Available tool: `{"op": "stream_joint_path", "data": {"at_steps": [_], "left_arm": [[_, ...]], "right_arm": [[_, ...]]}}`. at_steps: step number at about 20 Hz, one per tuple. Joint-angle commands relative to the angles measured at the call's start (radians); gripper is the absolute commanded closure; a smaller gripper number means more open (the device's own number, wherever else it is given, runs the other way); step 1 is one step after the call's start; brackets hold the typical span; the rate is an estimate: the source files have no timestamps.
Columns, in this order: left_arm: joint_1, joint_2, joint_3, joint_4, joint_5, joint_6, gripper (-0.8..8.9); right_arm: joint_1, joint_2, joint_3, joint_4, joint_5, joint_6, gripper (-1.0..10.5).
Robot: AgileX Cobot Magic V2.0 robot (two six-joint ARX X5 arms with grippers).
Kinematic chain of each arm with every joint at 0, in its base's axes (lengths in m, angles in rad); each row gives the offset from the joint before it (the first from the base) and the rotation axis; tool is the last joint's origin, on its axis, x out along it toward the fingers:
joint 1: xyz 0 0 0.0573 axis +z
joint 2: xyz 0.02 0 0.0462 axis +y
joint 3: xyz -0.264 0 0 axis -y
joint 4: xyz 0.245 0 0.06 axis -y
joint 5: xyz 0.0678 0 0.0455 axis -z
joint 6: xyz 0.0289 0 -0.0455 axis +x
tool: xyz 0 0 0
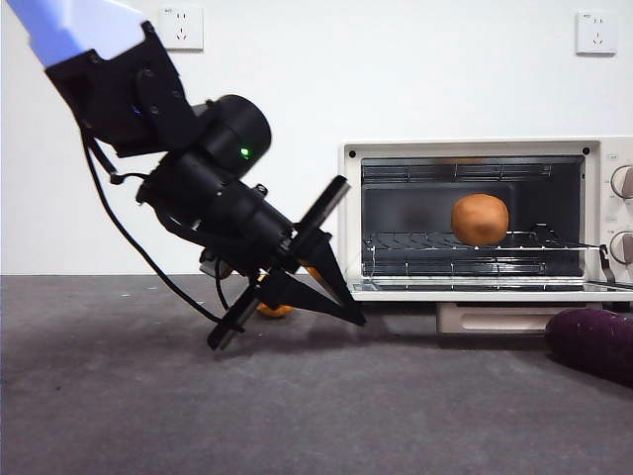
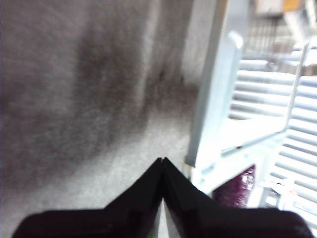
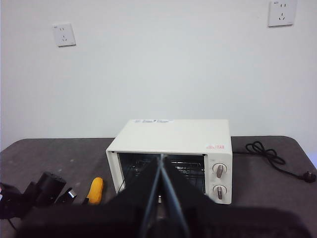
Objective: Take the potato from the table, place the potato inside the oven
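**Potato on the oven rack, left claw low beside the open door**

The potato (image 1: 480, 219) sits on the wire rack inside the oven (image 1: 475, 148), near the middle of the cavity, nothing gripping it. The oven door is dropped open, lying flat just above the bench (image 1: 297, 406).

The left claw (image 1: 351, 319) hangs low over the bench just left of the oven's open door, its arm slanting down from the upper left of the front view. Its own camera shows the two jaws pressed together at their tips with nothing between them (image 2: 162, 159), the grey bench beneath and the pale door edge close alongside.

The right claw (image 3: 161, 157) is held high and back from the bench, facing the oven front from a distance; its jaws meet at the tips, empty.

A yellow item (image 3: 95, 191) lies on the bench left of the oven. A dark purple vegetable (image 1: 593, 341) rests on the bench below the oven's right end.
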Motion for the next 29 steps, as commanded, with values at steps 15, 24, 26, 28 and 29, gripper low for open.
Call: {"op": "stream_joint_path", "data": {"at_steps": [15, 24, 26, 28, 29], "left_arm": [[-0.015, 0.003, 0.167, -0.012, 0.042, 0.002, 8.21], [0.038, 0.003, 0.331, -0.022, 0.042, 0.002, 8.21], [0.053, 0.003, 0.368, -0.022, 0.05, 0.003, 8.21], [0.072, 0.003, 0.395, -0.023, 0.069, 0.01, 8.21], [0.078, 0.003, 0.405, -0.031, 0.069, 0.014, 8.21]], "right_arm": [[0.0, -0.004, 0.002, -0.018, -0.01, 0.006, 9.5], [0.0, -0.004, 0.002, -0.021, -0.008, 0.006, 9.5], [0.0, -0.003, 0.002, -0.034, -0.008, 0.006, 9.5], [0.0, -0.003, 0.002, -0.051, -0.008, 0.006, 9.5], [0.0, -0.003, 0.002, -0.058, -0.008, 0.006, 9.5]]}}
